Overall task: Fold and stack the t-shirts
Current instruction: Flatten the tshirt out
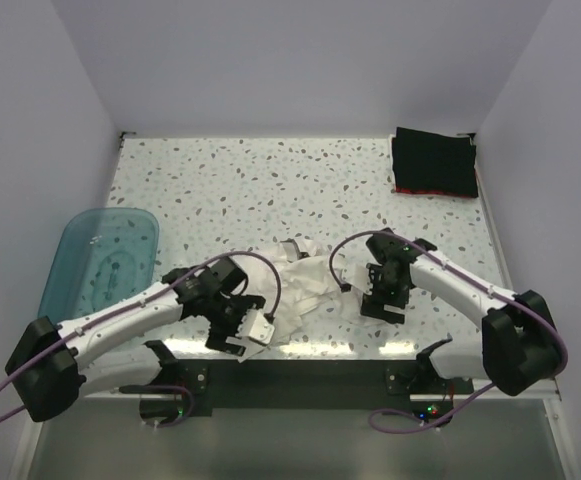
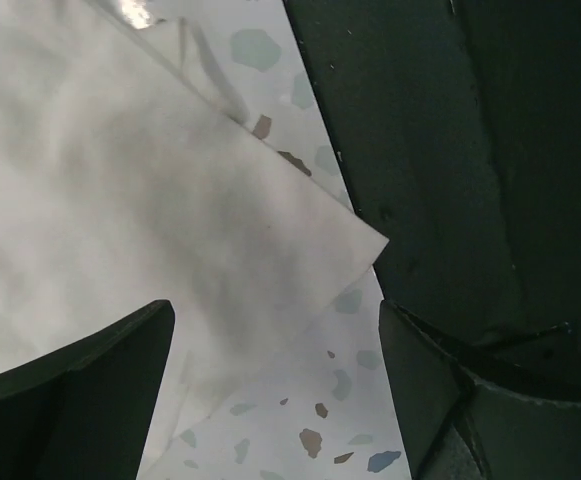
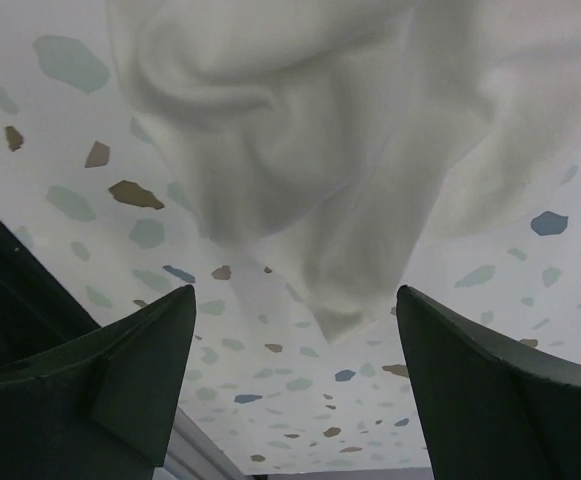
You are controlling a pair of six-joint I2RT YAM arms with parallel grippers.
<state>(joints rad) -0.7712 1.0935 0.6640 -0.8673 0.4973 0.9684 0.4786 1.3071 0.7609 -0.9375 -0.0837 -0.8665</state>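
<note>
A white t-shirt (image 1: 305, 285) lies crumpled on the speckled table near the front middle. My left gripper (image 1: 232, 335) is open and empty at the shirt's near left edge. In the left wrist view a flat corner of the white shirt (image 2: 170, 200) reaches between my spread fingers (image 2: 80, 390), and the gripper (image 2: 275, 400) is low over the table. My right gripper (image 1: 380, 300) is open and empty just right of the shirt. The right wrist view shows a bunched fold of the shirt (image 3: 320, 160) ahead of the gripper (image 3: 295, 375). Folded black shirts (image 1: 432, 160) lie stacked at the back right, with a red edge (image 1: 430, 190) under them.
A translucent blue tub (image 1: 105, 260) stands at the left edge of the table. The table (image 1: 270, 180) is walled at the back and both sides. The black base rail (image 2: 440, 130) of the arms runs close beside the left gripper.
</note>
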